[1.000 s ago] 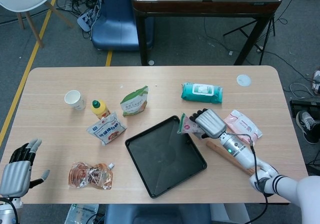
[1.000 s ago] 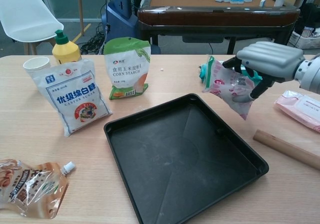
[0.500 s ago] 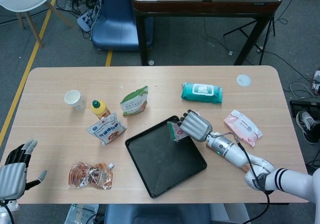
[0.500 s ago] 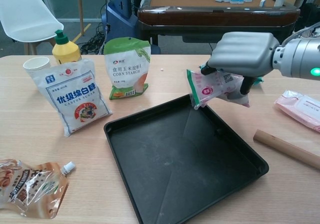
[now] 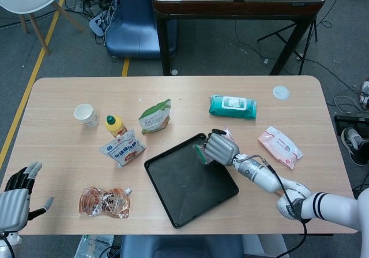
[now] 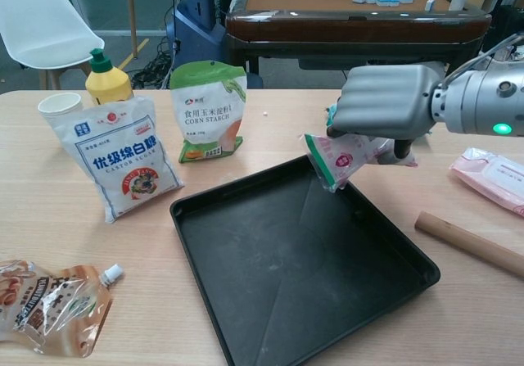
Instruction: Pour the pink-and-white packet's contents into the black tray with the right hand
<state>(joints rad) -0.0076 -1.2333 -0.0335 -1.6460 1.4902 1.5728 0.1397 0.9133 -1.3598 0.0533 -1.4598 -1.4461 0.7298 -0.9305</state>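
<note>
The right hand (image 6: 385, 102), fingers clamped on the crinkly pink-and-white plastic packet (image 6: 348, 152), tilts its mouth down over the square black tray's (image 6: 246, 333) twelve-o'clock corner, so contents should land inside.

right hand (image 6: 385, 100): grey metal shell, black fingers | wrist: silver cylinder, green LED, black cable | left hand (image 5: 14, 203): same grey-black

Head view looked steeply down from above the near edge, far enough to take in the whole bench (image 5: 173, 90) and floor beyond. Chest view sat low and close at the near edge, facing far across the bench (image 6: 246, 104). Both shared the black tray (image 5: 190, 180) (image 6: 303, 268) and the packets left of it.
</note>
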